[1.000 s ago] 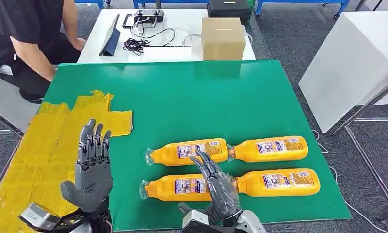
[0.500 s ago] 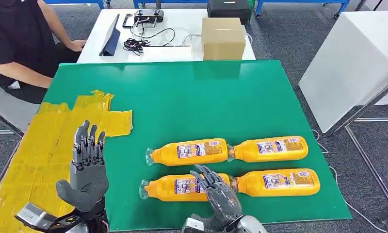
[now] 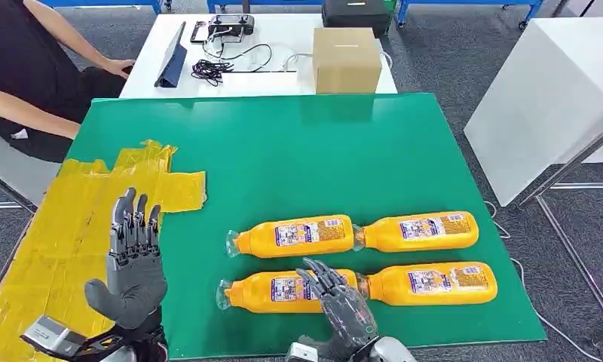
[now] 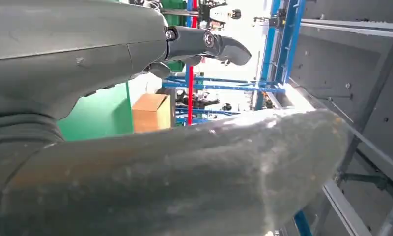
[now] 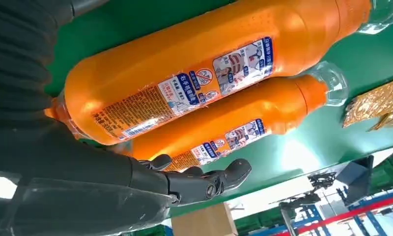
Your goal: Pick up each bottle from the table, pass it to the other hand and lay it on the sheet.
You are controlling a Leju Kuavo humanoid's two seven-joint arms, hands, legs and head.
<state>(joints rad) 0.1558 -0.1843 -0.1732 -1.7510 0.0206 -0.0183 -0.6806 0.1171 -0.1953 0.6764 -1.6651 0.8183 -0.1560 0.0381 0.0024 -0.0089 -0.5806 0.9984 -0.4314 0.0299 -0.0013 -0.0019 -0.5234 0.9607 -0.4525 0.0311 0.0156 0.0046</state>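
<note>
While you watch from the head view, note these:
Bench edges: the green bench point(image 3: 298, 151) has four orange bottles lying in two rows close to its near edge and right side; its far half is bare.
Sheet: the yellow sheet point(image 3: 72, 219) covers the left side, reaching that edge.
Near-left bottle: the near-left bottle point(image 3: 272, 292) lies on its side, cap toward the sheet, just short of the near edge.
Other bottles: the near-right bottle point(image 3: 434, 281), far-left bottle point(image 3: 295, 235) and far-right bottle point(image 3: 423, 231) lie on their sides.
Right hand: your right hand point(image 3: 342, 305) hangs over the near-left bottle, fingers spread, holding nothing.
Left hand: your left hand point(image 3: 134, 260) is raised over the sheet's edge, fingers straight, empty.
Beyond: a cardboard box point(image 3: 347, 59) sits on a white table point(image 3: 283, 75); a person point(image 3: 27, 75) sits at far left.
</note>
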